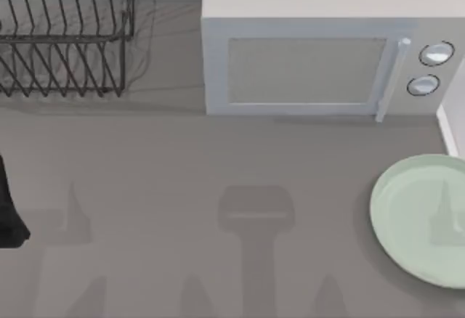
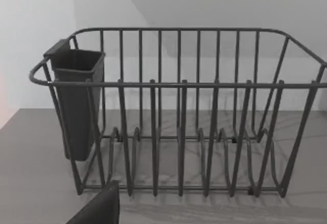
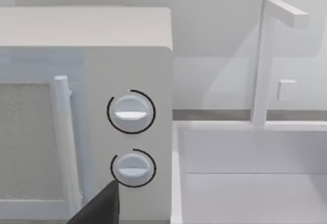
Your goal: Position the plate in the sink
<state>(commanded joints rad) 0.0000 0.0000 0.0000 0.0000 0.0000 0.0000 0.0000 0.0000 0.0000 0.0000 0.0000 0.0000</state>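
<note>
The pale mint-green plate point(image 1: 423, 218) lies flat on the table at the right edge of the top view, in front of the microwave's right end. The sink point(image 3: 245, 183) is a pale basin with a thin white rim, just right of the microwave; a strip of its rim point(image 1: 449, 133) shows behind the plate. My left arm point(image 1: 9, 213) is parked at the table's left edge, and a dark part of my left gripper point(image 2: 97, 208) faces the dish rack. A dark part of my right gripper point(image 3: 97, 208) faces the microwave's knobs, near the sink's corner. Nothing is held.
A grey-white microwave point(image 1: 312, 56) stands at the back centre, its door shut, with two knobs point(image 1: 434, 54) at its right. A black wire dish rack point(image 1: 62, 35) with a cutlery cup point(image 2: 76, 101) stands at the back left. A white faucet point(image 3: 265, 60) rises behind the sink.
</note>
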